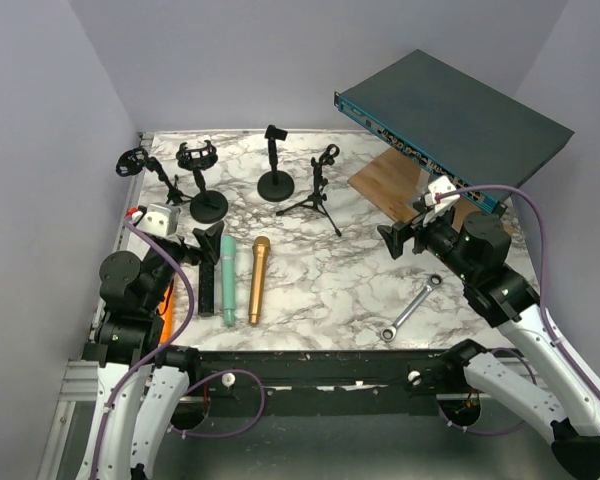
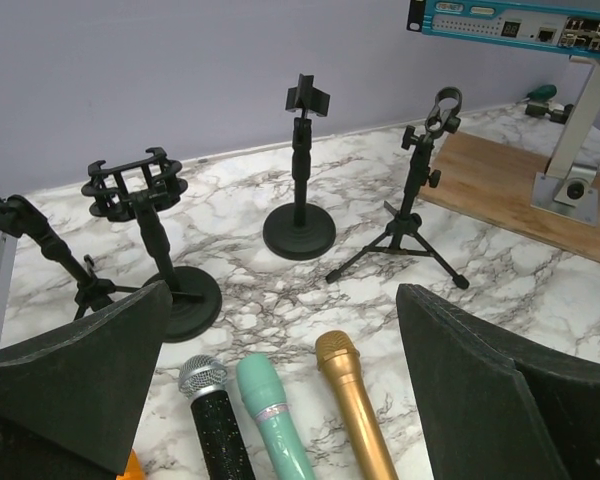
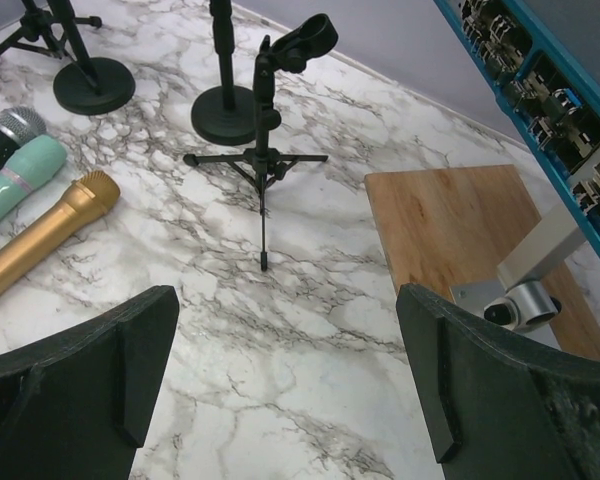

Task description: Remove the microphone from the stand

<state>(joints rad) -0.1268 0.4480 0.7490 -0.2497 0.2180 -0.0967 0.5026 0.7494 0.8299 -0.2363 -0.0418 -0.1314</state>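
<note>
The marble table (image 1: 310, 290) is the biggest thing, and it holds everything flat and steady. The blue box (image 1: 450, 120) sits tipped up at the far right, over the wooden board (image 1: 385, 180), well out of my way. My left claw (image 2: 283, 295) and my right claw (image 3: 285, 295) both hang near my edge, spread wide with nothing in them (I think that keeps either one ready to grab). At the back the corner stand (image 1: 150, 175), the cage stand (image 1: 202, 180), the clip stand (image 1: 276, 165) and the tripod stand (image 1: 320, 190) stand up straight, and I see no microphone in any of them. The black microphone (image 1: 206, 290), the green microphone (image 1: 227, 280) and the gold microphone (image 1: 257, 280) lie side by side on the table, just by my left claw. So to me the job looks done. The little wrench (image 1: 410, 310) lies alone, nearer my right claw.
</note>
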